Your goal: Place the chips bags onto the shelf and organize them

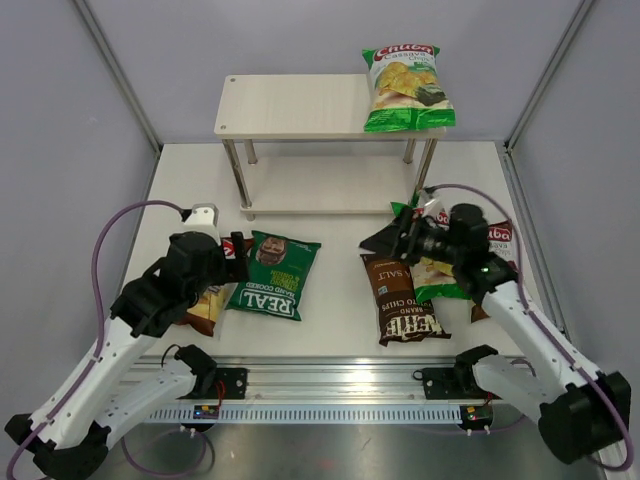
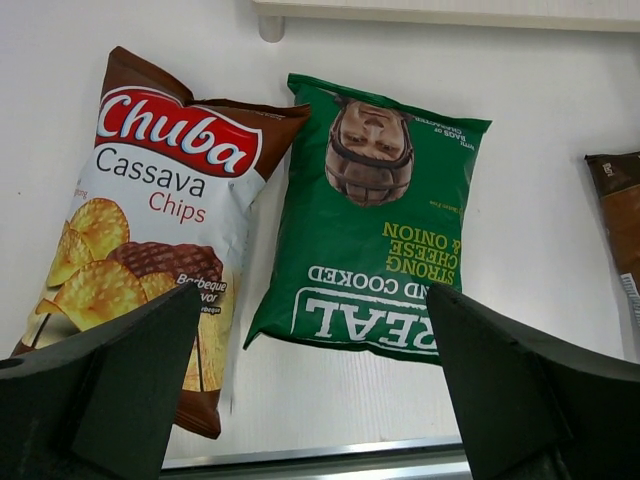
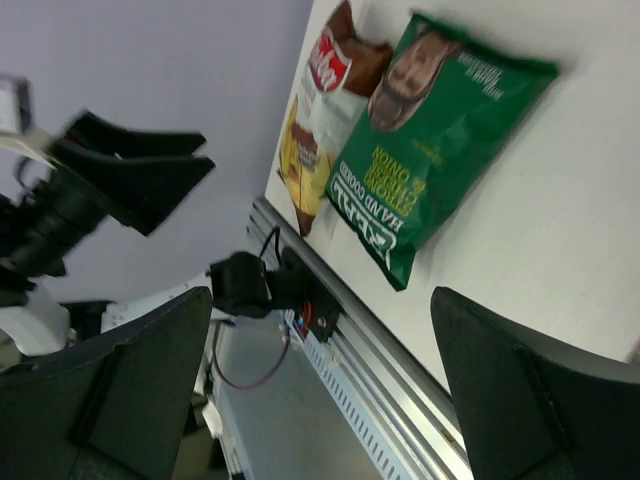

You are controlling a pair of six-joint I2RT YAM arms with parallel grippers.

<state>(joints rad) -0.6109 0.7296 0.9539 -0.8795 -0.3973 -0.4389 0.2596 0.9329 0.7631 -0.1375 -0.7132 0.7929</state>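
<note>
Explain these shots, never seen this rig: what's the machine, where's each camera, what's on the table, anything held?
Two white robot arms are bolted at the near edge of a white table, each ending in a black two-finger hand. The wide picture looks down from above and behind; the other two come from wrist cameras, so the dark wedges are that hand's fingers. The left hand and right hand are open, holding nothing. A light-green Chuba bag lies on the top board of the pale two-tier shelf. On the table: a dark-green REAL bag, a brown-and-white Chuba bag, a dark-brown Kettle bag and, partly under the right arm, another light-green bag and another brown-and-white bag.
</note>
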